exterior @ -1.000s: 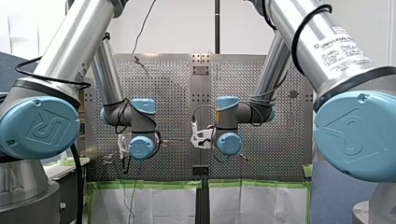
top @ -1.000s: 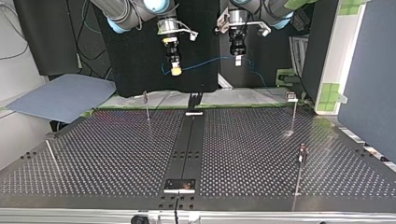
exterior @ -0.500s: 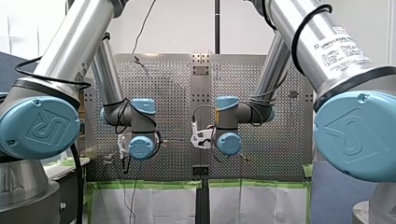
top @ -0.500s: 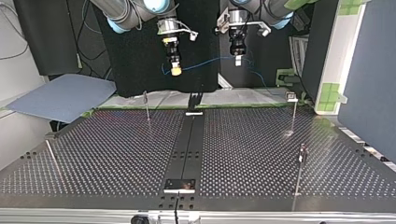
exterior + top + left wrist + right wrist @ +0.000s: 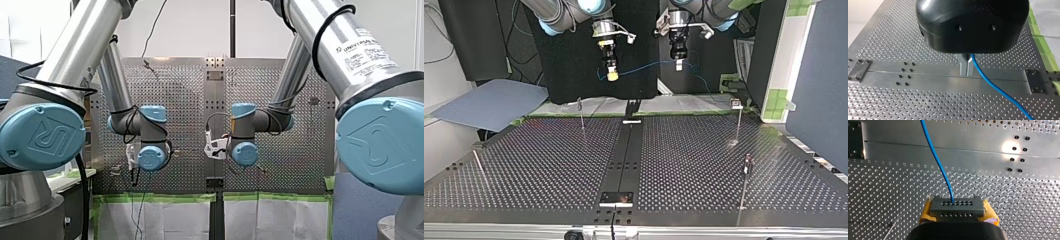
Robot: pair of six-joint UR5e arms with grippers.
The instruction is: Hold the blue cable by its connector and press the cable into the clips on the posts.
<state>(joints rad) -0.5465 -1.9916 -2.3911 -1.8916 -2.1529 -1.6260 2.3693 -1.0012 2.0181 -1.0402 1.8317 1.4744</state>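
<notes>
My right tool [image 5: 957, 213] grips a dark grey rectangular connector [image 5: 957, 207] with two rows of small holes in its face, its yellow pads [image 5: 991, 216] pressed against the connector's two ends. The blue cable [image 5: 939, 167], thin and smooth, leaves one hole of the connector's upper row and runs away over the perforated metal tabletop [image 5: 885, 195]. In the left wrist view my left tool [image 5: 967, 72], black with narrow metal fingers [image 5: 963, 65], has its jaws drawn close together, and the blue cable [image 5: 995, 87] comes out from between them and trails off to one side above the tabletop [image 5: 898, 45]. In the top view both tools hang well above the tabletop [image 5: 549, 165] at its far edge, my right tool [image 5: 612, 75] at the view's left and my left tool [image 5: 678, 64] at its right, near each other. The blue cable [image 5: 644, 66] spans the gap between them in a shallow line, then drops away past my left tool. Thin upright metal posts [image 5: 582, 117] stand well apart on the tabletop, each topped by a small clip [image 5: 736, 104]; the cable runs to the clip on the far right post.
</notes>
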